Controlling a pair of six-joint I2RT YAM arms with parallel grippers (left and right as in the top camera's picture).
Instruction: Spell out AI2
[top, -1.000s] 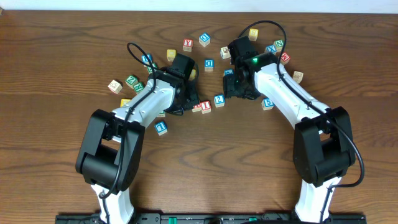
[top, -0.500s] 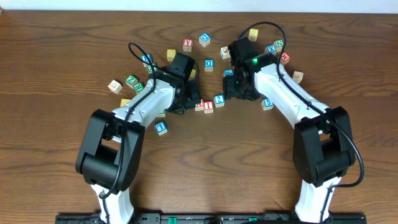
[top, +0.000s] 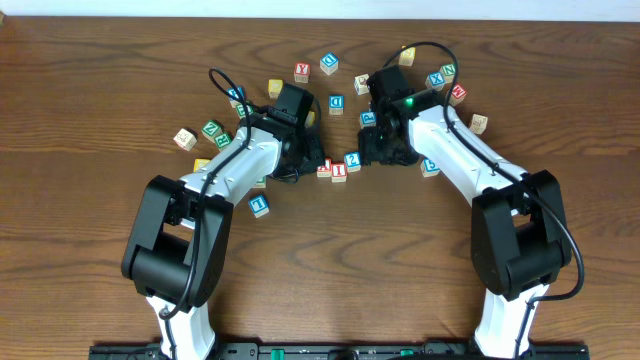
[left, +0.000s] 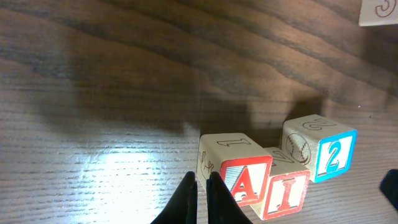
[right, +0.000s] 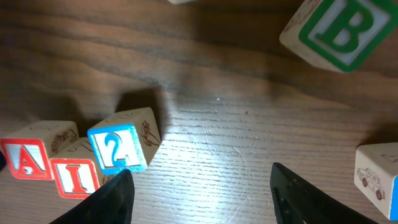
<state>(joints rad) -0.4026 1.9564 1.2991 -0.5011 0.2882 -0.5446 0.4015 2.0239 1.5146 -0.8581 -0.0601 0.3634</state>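
Left end effector (left: 200, 183) pinched closed; right end effector (right: 200, 177) spread wide; both pointing down.

Wood table (top: 80, 100), A block (left: 245, 180), I block (left: 286, 194), 2 block (left: 334, 155) in a row, other blocks (top: 302, 71) scattered

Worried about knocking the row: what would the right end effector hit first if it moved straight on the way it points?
Likely the 2 block: one finger lines up with it, while bare table lies between the fingers. Depth is unclear.

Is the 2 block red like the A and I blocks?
No, the 2 block has a blue face, while the A block and I block have red ones.
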